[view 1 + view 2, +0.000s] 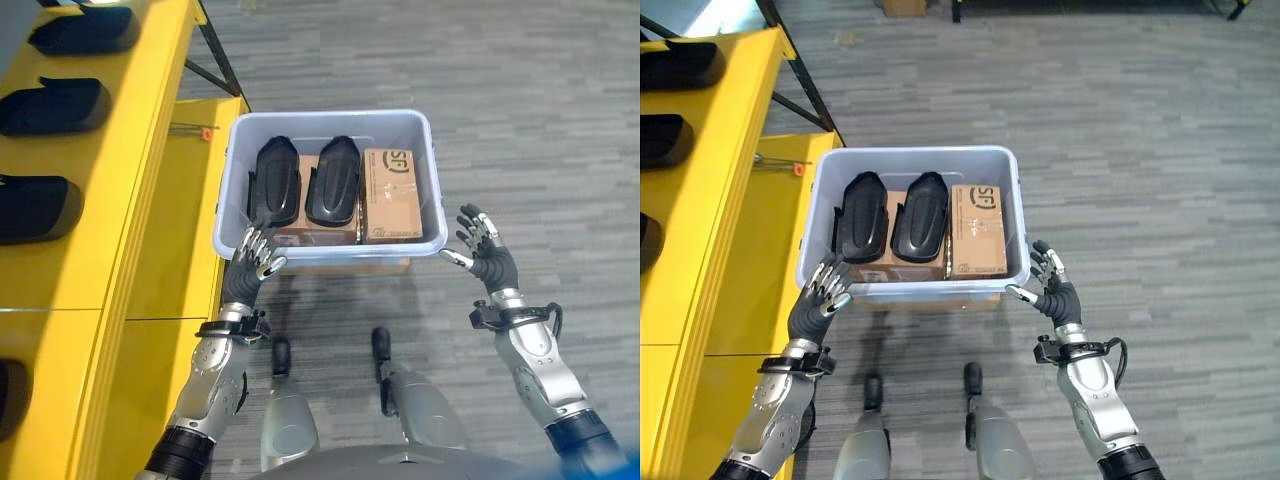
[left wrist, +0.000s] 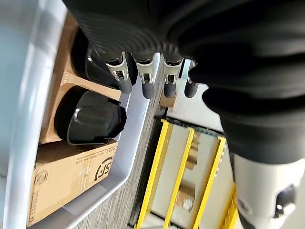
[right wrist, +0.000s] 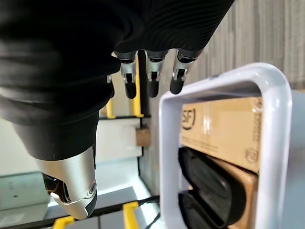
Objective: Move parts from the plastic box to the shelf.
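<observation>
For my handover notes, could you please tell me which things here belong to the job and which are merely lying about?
Job: plastic box, two black parts in it, yellow shelf, left hand, right hand.
Lying about: cardboard boxes in the box, orange-tipped tool on the shelf.

**Head pair above, wrist cameras close in**

Both eye views look steeply down from the head at the plastic box (image 1: pixel 330 125) and yellow shelf (image 1: pixel 110 200). Each wrist view faces along its hand from very near, sharing the box rim.
</observation>
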